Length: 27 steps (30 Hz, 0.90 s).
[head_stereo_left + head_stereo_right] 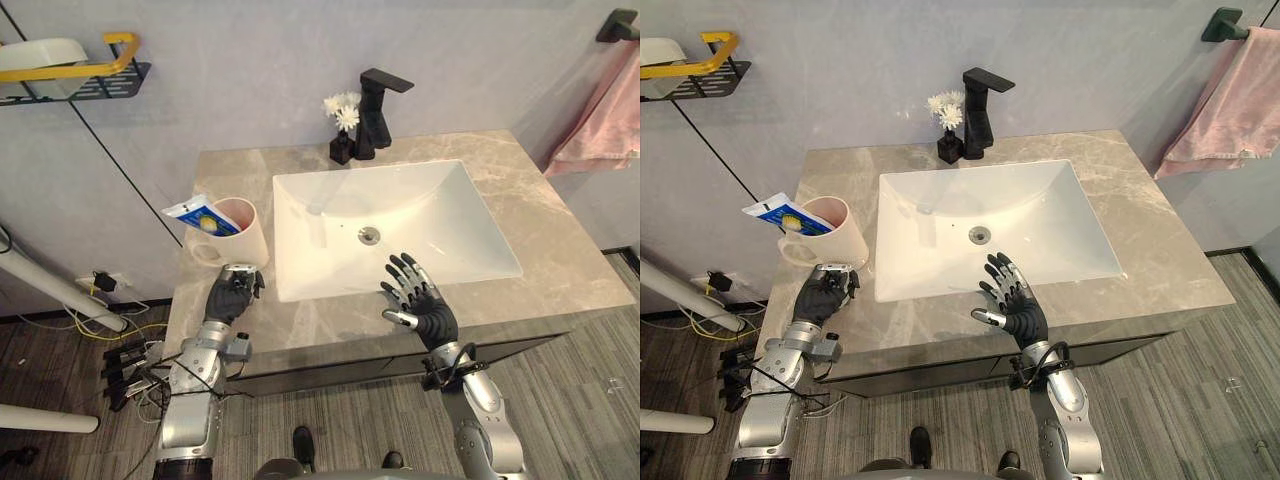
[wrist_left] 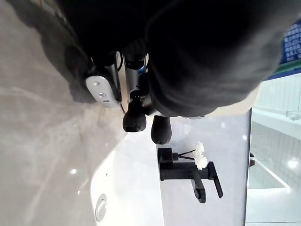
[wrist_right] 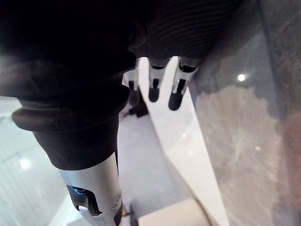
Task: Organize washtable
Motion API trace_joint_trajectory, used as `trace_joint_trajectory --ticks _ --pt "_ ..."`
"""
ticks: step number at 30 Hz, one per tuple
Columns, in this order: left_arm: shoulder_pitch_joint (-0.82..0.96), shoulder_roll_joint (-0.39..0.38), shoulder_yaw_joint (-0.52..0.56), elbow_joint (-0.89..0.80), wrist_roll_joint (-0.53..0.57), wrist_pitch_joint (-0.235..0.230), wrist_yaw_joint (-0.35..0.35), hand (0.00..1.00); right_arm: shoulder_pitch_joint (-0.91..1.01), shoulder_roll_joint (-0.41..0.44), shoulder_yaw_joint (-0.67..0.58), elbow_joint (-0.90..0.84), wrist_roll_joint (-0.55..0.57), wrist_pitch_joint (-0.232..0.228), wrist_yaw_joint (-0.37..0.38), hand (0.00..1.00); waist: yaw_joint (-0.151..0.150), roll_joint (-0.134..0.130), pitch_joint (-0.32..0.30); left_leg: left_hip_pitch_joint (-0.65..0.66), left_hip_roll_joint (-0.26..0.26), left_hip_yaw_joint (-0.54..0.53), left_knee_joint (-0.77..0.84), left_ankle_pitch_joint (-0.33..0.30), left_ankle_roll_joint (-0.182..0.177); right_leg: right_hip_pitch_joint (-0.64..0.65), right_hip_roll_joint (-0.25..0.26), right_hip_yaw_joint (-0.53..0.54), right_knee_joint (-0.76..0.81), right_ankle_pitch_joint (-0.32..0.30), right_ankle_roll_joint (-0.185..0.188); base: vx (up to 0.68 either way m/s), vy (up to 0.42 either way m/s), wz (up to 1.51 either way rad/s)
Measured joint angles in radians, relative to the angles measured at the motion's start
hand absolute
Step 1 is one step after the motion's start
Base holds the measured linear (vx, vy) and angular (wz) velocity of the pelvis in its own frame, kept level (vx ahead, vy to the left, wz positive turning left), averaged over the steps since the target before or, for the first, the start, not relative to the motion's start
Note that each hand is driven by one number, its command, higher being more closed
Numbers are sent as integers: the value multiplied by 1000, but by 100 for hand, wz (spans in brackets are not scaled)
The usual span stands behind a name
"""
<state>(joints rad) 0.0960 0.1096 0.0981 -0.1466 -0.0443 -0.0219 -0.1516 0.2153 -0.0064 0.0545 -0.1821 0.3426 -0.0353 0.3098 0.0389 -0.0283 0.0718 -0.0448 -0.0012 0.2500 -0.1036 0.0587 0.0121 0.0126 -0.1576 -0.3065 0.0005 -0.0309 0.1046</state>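
Left hand sits curled and empty on the counter, just before the cup holding a tube. Right hand spreads over the sink's front rim.

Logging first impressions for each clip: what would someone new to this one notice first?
The white rectangular sink set in the grey marbled washtable stands out, with the right hand spread open over its front rim. Left of it a cream mug holds a blue toothpaste tube, the left hand just in front of the mug; behind the basin stand a black faucet and a vase of white flowers.
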Motion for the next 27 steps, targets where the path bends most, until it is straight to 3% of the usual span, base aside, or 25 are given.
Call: trace_joint_trajectory --ticks 10,20,27 --pt "-45 -8 -17 42 -6 0 23 100 0 -1 3 0 0 2 -1 0 -1 -1 -2 0 -1 0 0 1 0 -1 -1 1 0 0 0 0 0 0" --pt "-107 -3 3 105 -81 -3 54 100 0 -17 3 2 0 4 -5 0 -2 -1 -17 -18 2 2 -1 1 0 -19 4 6 -3 17 -3 0 0 -1" --pt "-135 80 64 153 -78 6 47 100 6 -24 3 2 0 7 -4 0 -20 2 -19 -24 15 14 -1 -1 4 -35 16 9 -2 42 -16 -12 1 -5"
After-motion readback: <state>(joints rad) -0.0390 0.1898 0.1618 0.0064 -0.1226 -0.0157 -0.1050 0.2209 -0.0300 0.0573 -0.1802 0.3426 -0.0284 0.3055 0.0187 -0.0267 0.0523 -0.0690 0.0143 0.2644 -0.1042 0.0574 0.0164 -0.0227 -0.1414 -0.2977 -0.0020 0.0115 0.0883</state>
